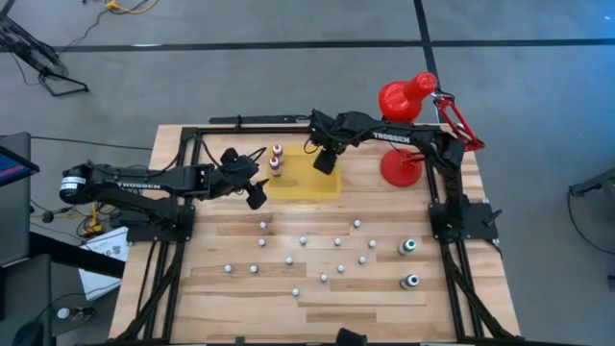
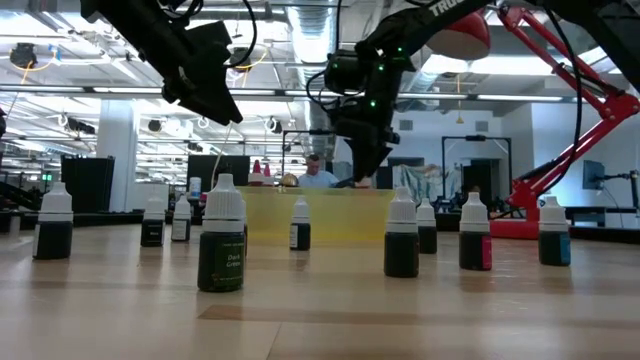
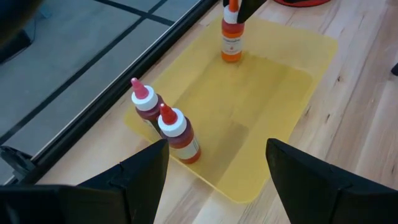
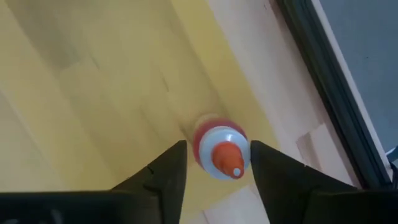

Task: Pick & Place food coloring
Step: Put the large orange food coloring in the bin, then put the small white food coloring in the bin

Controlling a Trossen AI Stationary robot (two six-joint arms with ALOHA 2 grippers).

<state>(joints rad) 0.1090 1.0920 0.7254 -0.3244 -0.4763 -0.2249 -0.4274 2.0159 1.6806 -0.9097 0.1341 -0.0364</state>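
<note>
The food coloring is many small dropper bottles. Two red ones (image 1: 276, 161) stand at the left end of the yellow tray (image 1: 309, 185), and show in the left wrist view (image 3: 177, 134). An orange-tipped bottle (image 4: 221, 152) stands on the tray's far part (image 3: 231, 40). My right gripper (image 1: 326, 161) is over it, part open. My left gripper (image 1: 256, 196) is open in the air by the tray's near-left corner, its fingers (image 3: 146, 168) wide apart and touching nothing. Several white-capped bottles (image 1: 303, 240) stand scattered on the wooden table. My right gripper (image 4: 217, 148) has the orange-tipped bottle's white cap between its two fingers, not yet gripped. The fingers come from above, pointing down. The bottle is upright and its base stands in the yellow tray (image 3: 231, 59).
The red desk lamp (image 1: 404, 106) stands at the table's far right, its base (image 1: 402, 169) just right of the tray. Two bigger green bottles (image 1: 408, 247) (image 1: 411, 282) stand near the right edge. Dark frame rails (image 1: 250, 125) run along the table's sides. Bare wood lies between tray and scattered bottles.
</note>
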